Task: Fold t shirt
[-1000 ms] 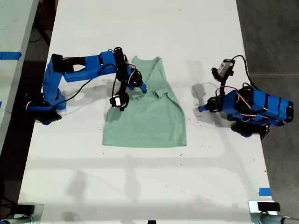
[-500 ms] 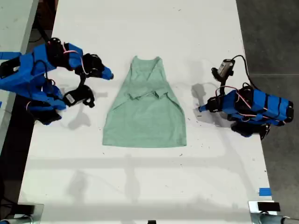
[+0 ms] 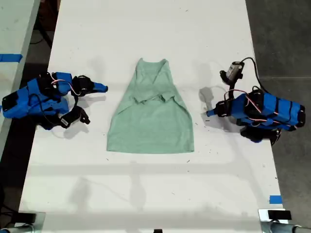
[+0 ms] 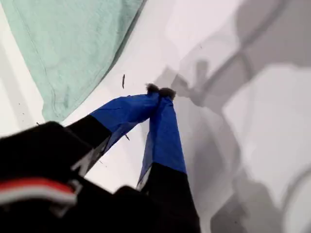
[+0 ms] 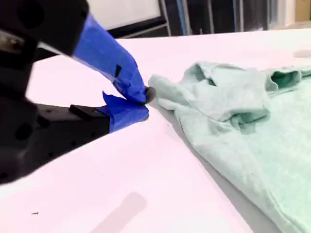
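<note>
The pale mint-green t shirt lies flat mid-table, neck at the far end, both sleeves folded in over the chest, hem spread wide. My first gripper rests shut and empty at the exterior view's right, a short gap from the shirt's side edge; its wrist view shows the blue tips pressed together with a shirt corner beyond them. My second gripper sits low at the exterior view's left, off the cloth. In its wrist view the tips meet on nothing, close to the shirt.
Table edges run along both sides of the exterior view, with dark floor beyond the exterior view's right. A second table with blue tape stands at the exterior view's left. A blue tape mark sits near the front corner at the exterior view's right.
The second arm has left the folded sleeve area, pulled back toward the exterior view's left and settled low on the table. The shirt and the first arm have stayed still.
</note>
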Controlling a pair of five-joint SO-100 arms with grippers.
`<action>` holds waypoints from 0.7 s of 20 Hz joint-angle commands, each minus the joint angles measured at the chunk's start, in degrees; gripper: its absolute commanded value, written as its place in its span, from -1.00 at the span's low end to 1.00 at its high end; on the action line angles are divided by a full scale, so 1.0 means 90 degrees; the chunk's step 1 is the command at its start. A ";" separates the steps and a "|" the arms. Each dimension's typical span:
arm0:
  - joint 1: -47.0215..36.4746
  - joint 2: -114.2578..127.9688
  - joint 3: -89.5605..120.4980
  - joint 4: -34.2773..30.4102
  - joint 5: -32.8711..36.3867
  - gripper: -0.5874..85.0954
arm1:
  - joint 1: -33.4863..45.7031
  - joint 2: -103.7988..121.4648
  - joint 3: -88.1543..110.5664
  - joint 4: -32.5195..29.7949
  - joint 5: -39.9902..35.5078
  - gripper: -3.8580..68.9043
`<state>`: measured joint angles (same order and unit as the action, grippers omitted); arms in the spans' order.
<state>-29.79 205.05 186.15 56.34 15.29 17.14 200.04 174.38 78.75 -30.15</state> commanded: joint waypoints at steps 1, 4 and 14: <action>0.0000 0.0059 0.0244 -0.0020 -0.0195 -0.99 | 0.0000 0.0068 0.0283 0.0039 -0.0020 -0.95; 0.0078 0.0059 0.0244 0.0088 -0.0420 -0.99 | 0.0000 0.0068 0.0283 0.0039 -0.0029 -0.95; 0.0117 0.0059 0.0244 0.0186 -0.0635 -0.99 | 0.0020 0.0068 0.0283 0.0039 -0.0029 -0.95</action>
<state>-29.53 205.05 186.15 57.74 10.90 17.14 200.04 174.38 78.75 -30.15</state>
